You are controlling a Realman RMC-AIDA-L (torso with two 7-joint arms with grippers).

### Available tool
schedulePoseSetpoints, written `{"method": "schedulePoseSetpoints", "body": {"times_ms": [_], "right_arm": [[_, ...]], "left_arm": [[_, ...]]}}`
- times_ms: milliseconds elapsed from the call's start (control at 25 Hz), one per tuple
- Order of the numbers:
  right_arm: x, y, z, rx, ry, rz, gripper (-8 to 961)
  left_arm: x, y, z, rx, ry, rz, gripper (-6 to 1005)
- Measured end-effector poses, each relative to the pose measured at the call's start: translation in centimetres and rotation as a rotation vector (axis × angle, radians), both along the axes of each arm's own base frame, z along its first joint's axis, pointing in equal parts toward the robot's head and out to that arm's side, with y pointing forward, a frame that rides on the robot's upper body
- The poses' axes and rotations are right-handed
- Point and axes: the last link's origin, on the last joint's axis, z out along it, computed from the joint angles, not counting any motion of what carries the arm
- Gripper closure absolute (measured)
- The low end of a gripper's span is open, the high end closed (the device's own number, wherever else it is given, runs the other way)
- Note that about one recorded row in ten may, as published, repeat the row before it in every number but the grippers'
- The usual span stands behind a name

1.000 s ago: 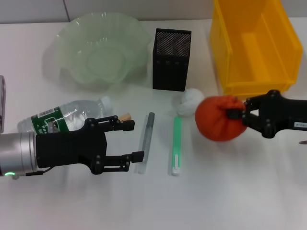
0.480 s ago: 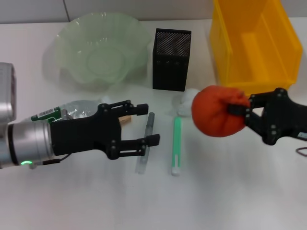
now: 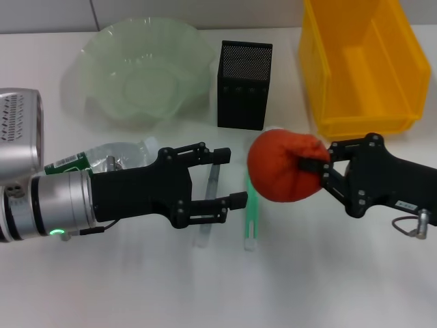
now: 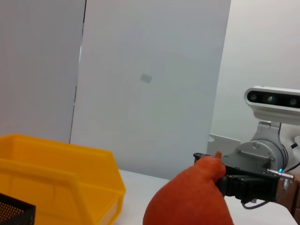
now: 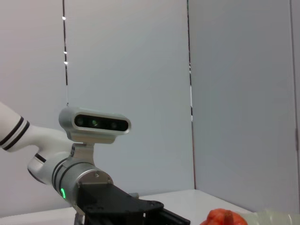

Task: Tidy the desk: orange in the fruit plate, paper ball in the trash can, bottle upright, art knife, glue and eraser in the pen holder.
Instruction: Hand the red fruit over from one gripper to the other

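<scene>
While the right pincer [image 3: 315, 166] grips the lumpy reddish-orange fruit [image 3: 281, 167], it has carried it leftward above the white desk [image 3: 328, 273] since a second ago, away from the bright yellow plastic trash bin [image 3: 362, 65]. The left pincer [image 3: 229, 178], fingers spread wide and holding nothing, has moved right to meet it, now over the grey art knife [image 3: 213, 174] and near the green glue stick [image 3: 252, 212]. This looks like a handover, so the left arm can reach the pale green ruffled glass fruit plate [image 3: 95, 58], which sits empty at the far left. The clear plastic bottle [image 3: 109, 156] lies on its side behind the left arm.
</scene>
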Motion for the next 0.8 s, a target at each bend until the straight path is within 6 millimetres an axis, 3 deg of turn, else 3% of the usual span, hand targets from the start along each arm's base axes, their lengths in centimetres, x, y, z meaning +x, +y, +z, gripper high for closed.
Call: {"method": "schedulePoseSetpoints", "body": {"times_ms": [800], "right_arm": [[-1.3, 0.6, -2.1, 0.006, 0.012, 0.023, 919]], "left_arm": [[0.6, 0.9, -0.6, 0.013, 0.011, 0.026, 329]]}}
